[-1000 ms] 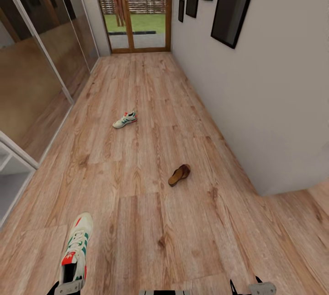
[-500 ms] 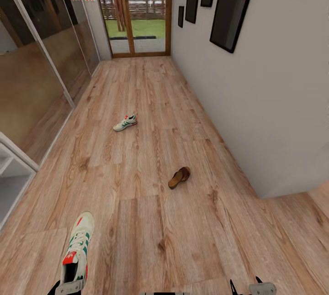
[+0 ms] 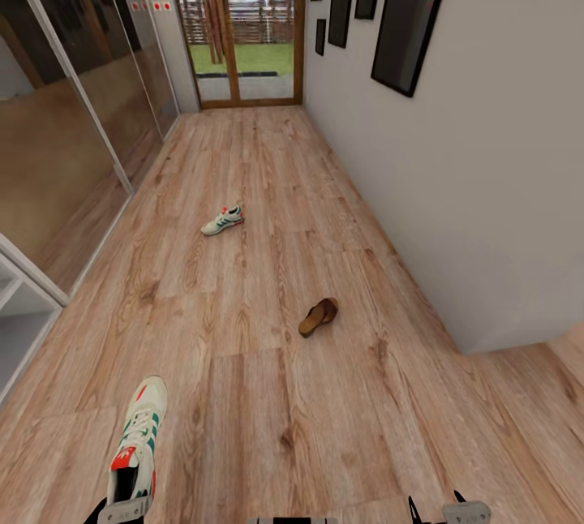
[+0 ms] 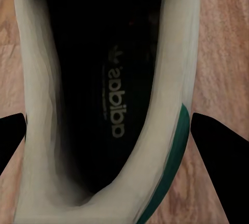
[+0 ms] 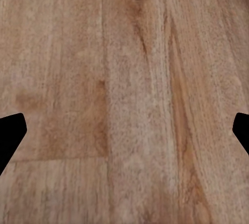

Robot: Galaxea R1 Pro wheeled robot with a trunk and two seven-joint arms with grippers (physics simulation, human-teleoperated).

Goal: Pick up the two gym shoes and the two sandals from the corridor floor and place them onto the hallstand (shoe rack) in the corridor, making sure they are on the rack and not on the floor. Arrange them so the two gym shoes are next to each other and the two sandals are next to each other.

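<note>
A white gym shoe point(image 3: 136, 439) with green stripes and a red tongue patch hangs low at the near left, and my left gripper point(image 3: 122, 510) is shut on its heel end. The left wrist view looks into that gym shoe's dark opening point(image 4: 111, 99), with my left gripper point(image 4: 124, 135) closed across it. The second gym shoe point(image 3: 222, 220) lies on the corridor floor point(image 3: 268, 394) farther ahead. One brown sandal point(image 3: 318, 316) lies on the planks right of centre. My right gripper point(image 3: 440, 509) is open over bare floor point(image 5: 124, 99). I cannot tell whether the white shelved unit point(image 3: 18, 309) at the left edge is the hallstand.
Mirrored sliding doors point(image 3: 73, 102) line the left side. A white wall point(image 3: 454, 183) with dark picture frames runs along the right and ends at a corner point(image 3: 466, 350). A glazed wooden door point(image 3: 247, 29) closes the far end.
The whole view has shifted slightly, so the far shoe, the sandal and the door sit a little lower in the picture. The held gym shoe keeps its place in my left gripper.
</note>
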